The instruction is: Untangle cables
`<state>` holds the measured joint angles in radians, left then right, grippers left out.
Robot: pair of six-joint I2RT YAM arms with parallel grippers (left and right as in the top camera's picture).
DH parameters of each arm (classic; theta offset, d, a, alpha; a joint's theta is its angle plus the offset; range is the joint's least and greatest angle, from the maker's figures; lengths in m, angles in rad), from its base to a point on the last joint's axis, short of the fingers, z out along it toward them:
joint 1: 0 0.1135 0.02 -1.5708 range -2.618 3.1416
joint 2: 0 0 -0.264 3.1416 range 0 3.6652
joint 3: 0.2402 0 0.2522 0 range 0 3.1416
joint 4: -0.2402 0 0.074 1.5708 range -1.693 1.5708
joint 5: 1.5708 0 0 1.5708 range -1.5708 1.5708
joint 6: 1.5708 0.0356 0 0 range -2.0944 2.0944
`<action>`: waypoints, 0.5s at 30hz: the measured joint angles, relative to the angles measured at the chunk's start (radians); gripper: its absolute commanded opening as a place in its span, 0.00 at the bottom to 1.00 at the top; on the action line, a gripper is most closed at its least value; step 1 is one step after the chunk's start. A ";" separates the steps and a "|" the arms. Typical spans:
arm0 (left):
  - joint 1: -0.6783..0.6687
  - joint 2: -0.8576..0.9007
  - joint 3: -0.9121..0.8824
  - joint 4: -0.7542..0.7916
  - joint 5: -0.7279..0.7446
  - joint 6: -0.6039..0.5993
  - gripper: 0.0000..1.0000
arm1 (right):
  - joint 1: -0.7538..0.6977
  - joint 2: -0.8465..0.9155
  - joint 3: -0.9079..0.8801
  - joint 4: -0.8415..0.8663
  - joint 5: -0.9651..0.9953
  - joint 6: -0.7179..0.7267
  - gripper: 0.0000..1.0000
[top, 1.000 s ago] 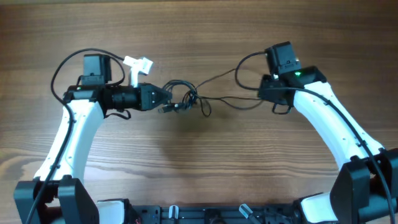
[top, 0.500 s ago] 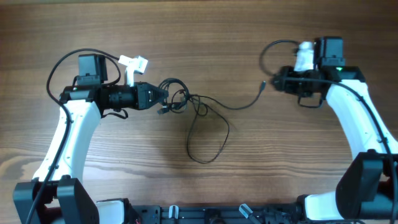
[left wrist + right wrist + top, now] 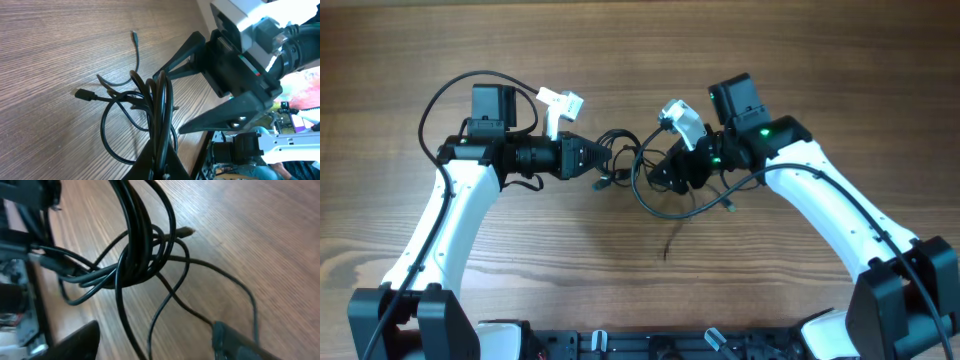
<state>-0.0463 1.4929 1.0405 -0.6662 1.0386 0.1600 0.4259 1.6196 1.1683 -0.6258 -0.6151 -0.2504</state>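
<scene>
- Overhead: left gripper is clamped on the cables — a black tangle between both arms, loose loops trailing on the wooden table.
- Right gripper — jaws spread wide, just beside the bundle.

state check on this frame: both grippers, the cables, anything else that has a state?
left gripper: shut on the cables, pinching the bundle.
right gripper: open, jaws spread at the bundle, not gripping.
cables: tangled in a bundle, loose loops and plug ends trailing onto the table.
green indicator light: lit.
</scene>
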 measured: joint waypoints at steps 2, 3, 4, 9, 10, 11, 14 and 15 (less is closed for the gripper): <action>0.000 0.000 0.000 0.000 0.000 0.000 0.04 | 0.016 0.000 0.000 0.017 0.025 0.021 0.04; 0.000 0.000 0.000 0.000 0.000 0.000 0.04 | 0.020 0.000 0.000 0.022 0.034 0.034 0.04; 0.000 0.000 0.000 0.000 0.000 0.000 0.04 | 0.020 0.000 0.000 0.029 0.043 0.047 0.04; 0.000 0.000 0.000 -0.002 0.000 0.000 0.04 | 0.024 0.000 -0.003 -0.103 0.518 0.561 0.27; 0.000 0.000 0.000 -0.006 0.000 0.000 0.04 | 0.023 0.000 -0.003 -0.137 0.600 0.674 0.29; 0.000 0.000 0.000 -0.007 0.000 0.000 0.04 | 0.020 0.000 -0.003 -0.162 0.666 0.749 0.30; 0.000 0.000 0.000 -0.011 0.000 0.000 0.04 | 0.004 0.000 -0.003 -0.191 0.822 0.941 0.53; 0.000 0.000 0.000 -0.011 0.000 0.000 0.04 | -0.006 0.000 -0.003 -0.185 0.834 0.957 0.56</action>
<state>-0.0463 1.4929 1.0405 -0.6777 1.0382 0.1600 0.4202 1.6196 1.1652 -0.8112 0.2192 0.7067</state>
